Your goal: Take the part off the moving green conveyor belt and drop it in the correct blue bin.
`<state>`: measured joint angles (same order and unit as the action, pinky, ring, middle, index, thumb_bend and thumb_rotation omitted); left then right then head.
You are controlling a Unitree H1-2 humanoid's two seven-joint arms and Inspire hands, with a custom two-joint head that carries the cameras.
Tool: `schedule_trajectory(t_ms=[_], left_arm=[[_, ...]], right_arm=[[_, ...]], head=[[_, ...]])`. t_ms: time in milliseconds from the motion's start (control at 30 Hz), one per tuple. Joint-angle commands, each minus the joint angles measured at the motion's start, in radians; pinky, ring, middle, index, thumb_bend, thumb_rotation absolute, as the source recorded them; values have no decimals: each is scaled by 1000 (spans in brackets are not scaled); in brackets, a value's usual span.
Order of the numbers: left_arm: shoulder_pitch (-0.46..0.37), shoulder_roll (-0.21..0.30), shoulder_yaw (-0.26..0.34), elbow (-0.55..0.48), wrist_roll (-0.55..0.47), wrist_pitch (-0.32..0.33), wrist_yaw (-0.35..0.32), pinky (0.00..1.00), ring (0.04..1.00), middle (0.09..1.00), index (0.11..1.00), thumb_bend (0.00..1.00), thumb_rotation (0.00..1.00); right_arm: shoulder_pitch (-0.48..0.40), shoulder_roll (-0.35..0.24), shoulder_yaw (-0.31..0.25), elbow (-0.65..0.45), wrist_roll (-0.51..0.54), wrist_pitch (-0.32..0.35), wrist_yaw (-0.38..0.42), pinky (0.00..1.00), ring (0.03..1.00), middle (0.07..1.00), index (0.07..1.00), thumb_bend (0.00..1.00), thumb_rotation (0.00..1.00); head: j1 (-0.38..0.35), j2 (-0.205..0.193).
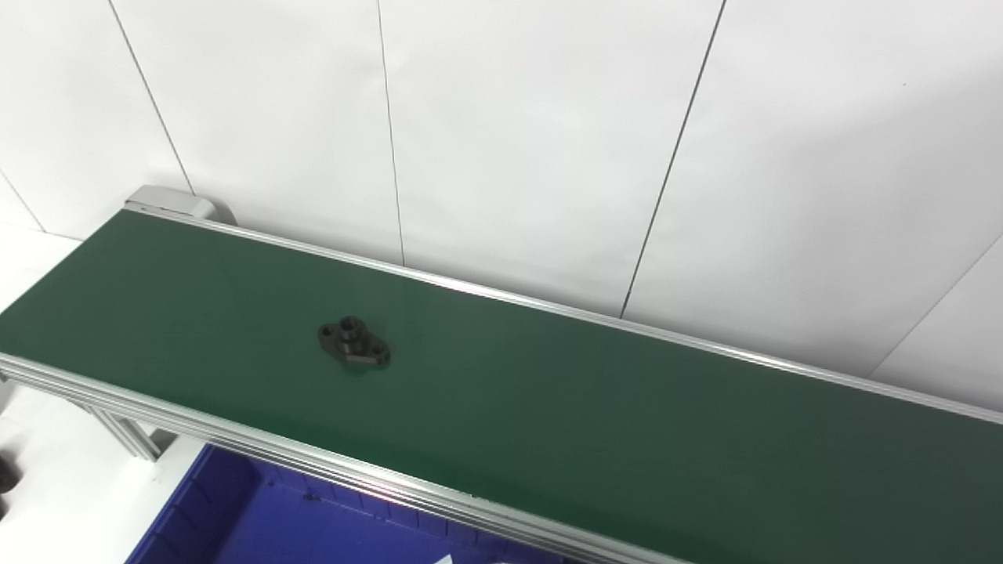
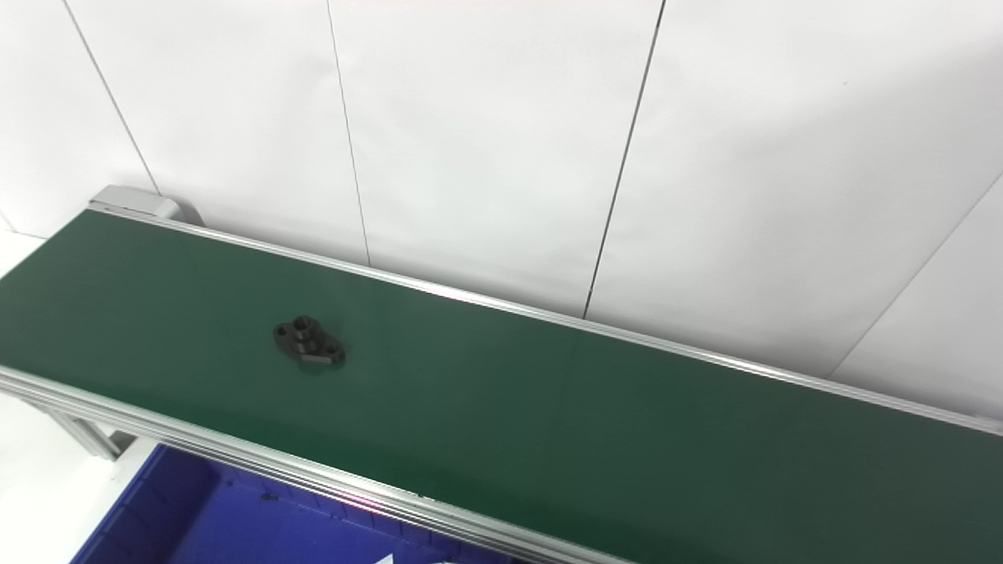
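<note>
A small black flanged part (image 1: pixel 353 344) with a raised hub and two bolt holes lies flat on the green conveyor belt (image 1: pixel 548 407), left of the belt's middle. It also shows in the right eye view (image 2: pixel 309 342). A blue bin (image 1: pixel 258 517) sits below the belt's near rail at the bottom left, only partly in view. Only the tip of one gripper is in view.
The belt has aluminium rails (image 1: pixel 329 466) along both sides and an end roller housing (image 1: pixel 168 200) at the far left. A white panelled wall (image 1: pixel 548 141) stands close behind it. The white tip of the gripper shows at the bottom edge, over the bin.
</note>
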<state>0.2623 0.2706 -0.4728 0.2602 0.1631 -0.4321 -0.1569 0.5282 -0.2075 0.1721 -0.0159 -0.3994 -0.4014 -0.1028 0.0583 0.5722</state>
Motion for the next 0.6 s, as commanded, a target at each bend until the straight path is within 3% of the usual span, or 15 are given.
schedule_trajectory(t_ms=[0,200,233,400,433,567], left_arm=[[1,3,4,-34,-14,-38,6,739,839,873,841,901,197],[11,11,17,-56,-29,-37,-13,781,863,895,867,898,202],[12,12,20,-61,-31,-37,-18,789,870,898,873,904,204],[21,20,31,-90,-44,-38,-32,815,886,916,902,893,186],[24,24,35,-96,-49,-38,-37,819,887,917,906,891,186],[23,37,51,-99,-71,-38,-55,831,894,924,915,861,222]], right_arm=[[15,0,5,-49,12,-67,-47,684,748,769,820,872,191],[23,-29,59,-119,54,-68,-93,707,754,781,828,869,204],[25,-31,63,-135,53,-68,-99,710,752,781,832,871,217],[25,-26,57,-189,27,-68,-111,708,744,779,828,900,284],[26,-22,55,-203,30,-68,-111,707,743,778,828,902,290],[20,-9,53,-242,33,-66,-108,756,777,797,843,873,268]], head=[[-22,22],[-82,74],[-103,101],[-125,146],[-146,182],[-192,222]])
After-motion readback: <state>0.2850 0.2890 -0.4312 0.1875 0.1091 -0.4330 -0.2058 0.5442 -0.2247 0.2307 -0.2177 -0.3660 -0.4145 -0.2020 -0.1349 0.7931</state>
